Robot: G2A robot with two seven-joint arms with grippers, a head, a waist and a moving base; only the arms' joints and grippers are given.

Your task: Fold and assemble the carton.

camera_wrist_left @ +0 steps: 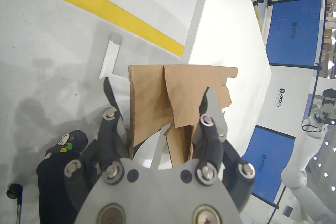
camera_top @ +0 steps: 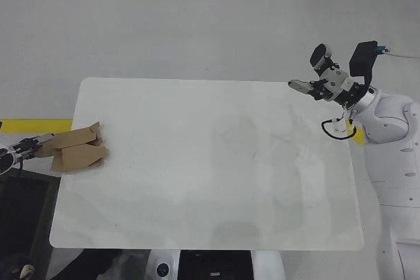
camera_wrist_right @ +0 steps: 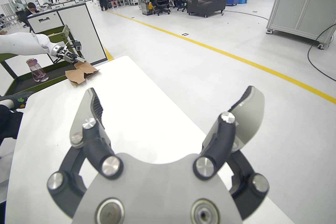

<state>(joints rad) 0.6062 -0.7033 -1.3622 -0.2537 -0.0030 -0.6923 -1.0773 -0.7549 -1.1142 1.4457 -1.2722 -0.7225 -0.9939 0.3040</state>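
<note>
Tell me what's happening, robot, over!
Right gripper open, above white table, far corner. Left gripper at unassembled brown cardboard carton on opposite table edge. Nothing blocking the carton.

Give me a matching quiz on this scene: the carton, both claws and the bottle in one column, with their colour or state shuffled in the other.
1. carton
2. left claw
3. right claw
4. bottle

A. open and empty
B. pink, on the green cart
C. brown, at the left edge of the table
D. closing on the carton

Pairs: 1-C, 2-D, 3-A, 4-B.
</note>
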